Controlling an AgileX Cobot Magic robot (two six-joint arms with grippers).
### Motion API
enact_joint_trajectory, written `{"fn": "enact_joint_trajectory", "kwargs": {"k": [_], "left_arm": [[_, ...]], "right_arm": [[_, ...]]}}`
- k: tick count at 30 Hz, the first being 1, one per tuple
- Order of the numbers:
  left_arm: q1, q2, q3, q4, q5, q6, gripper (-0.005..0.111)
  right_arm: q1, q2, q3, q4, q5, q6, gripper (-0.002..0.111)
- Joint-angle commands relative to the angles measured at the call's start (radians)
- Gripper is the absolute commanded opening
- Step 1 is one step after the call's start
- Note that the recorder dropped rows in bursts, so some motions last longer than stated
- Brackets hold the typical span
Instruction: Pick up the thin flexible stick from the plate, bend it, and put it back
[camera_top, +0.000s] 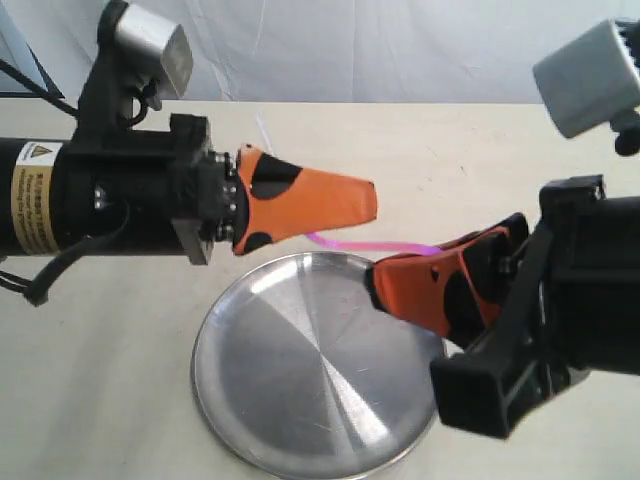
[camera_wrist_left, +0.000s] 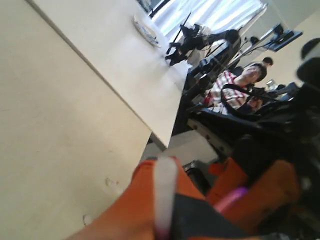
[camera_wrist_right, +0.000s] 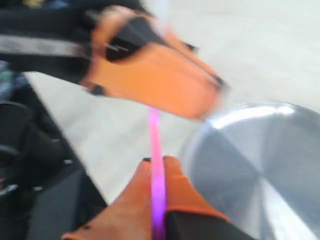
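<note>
From the outside camera, the thin flexible stick (camera_top: 372, 245) hangs in the air just over the rim of the plate (camera_top: 290, 390). It is strung between the left gripper (camera_top: 366, 205) and the right gripper (camera_top: 376, 282) and is clearly bent. The left wrist view shows its pale end nipped between that gripper's orange fingers. The right wrist view shows the pink shaft clamped the same way. I'd say the bending is well under way; next the two grippers need to draw toward each other, gently, so neither end slips.

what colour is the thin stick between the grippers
The thin stick is bright pink; the right wrist view shows it best.
</note>
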Motion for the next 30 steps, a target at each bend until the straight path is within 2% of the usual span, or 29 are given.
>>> {"fn": "enact_joint_trajectory", "kwargs": {"k": [1, 6, 8, 11, 12, 15, 18, 19, 22, 24, 30], "left_arm": [[0.001, 0.007, 0.007, -0.124, -0.13, 0.015, 0.0], [0.001, 0.007, 0.007, -0.188, -0.118, 0.016, 0.0], [0.001, 0.007, 0.007, -0.182, -0.077, 0.019, 0.0], [0.001, 0.007, 0.007, -0.125, 0.066, 0.092, 0.0], [0.001, 0.007, 0.007, -0.109, 0.081, 0.092, 0.0], [0.001, 0.007, 0.007, -0.087, 0.041, 0.12, 0.001], [0.001, 0.007, 0.007, -0.121, 0.025, 0.193, 0.011], [0.001, 0.007, 0.007, -0.136, 0.018, 0.205, 0.016], [0.002, 0.007, 0.007, -0.19, 0.001, 0.245, 0.045], [0.002, 0.007, 0.007, -0.21, -0.003, 0.267, 0.056], [0.002, -0.003, -0.057, -0.166, 0.021, 0.316, 0.059]], "right_arm": [[-0.025, 0.054, -0.012, -0.15, 0.05, 0.123, -0.001], [-0.021, 0.164, -0.012, 0.01, 0.038, 0.019, -0.001], [-0.021, 0.192, -0.012, 0.141, 0.014, -0.133, -0.001], [-0.021, 0.197, -0.012, 0.547, -0.047, -0.556, -0.001], [-0.021, 0.191, -0.012, 0.567, -0.052, -0.578, -0.001], [-0.021, 0.162, -0.012, 0.507, -0.046, -0.561, -0.001], [-0.021, 0.158, -0.012, 0.435, -0.028, -0.502, -0.001], [-0.021, 0.158, -0.012, 0.399, -0.018, -0.473, -0.001], [-0.021, 0.156, -0.012, 0.186, 0.024, -0.275, -0.001], [-0.021, 0.156, -0.012, 0.058, 0.057, -0.163, -0.001], [-0.021, 0.156, -0.012, -0.23, 0.203, 0.044, -0.001]]}}
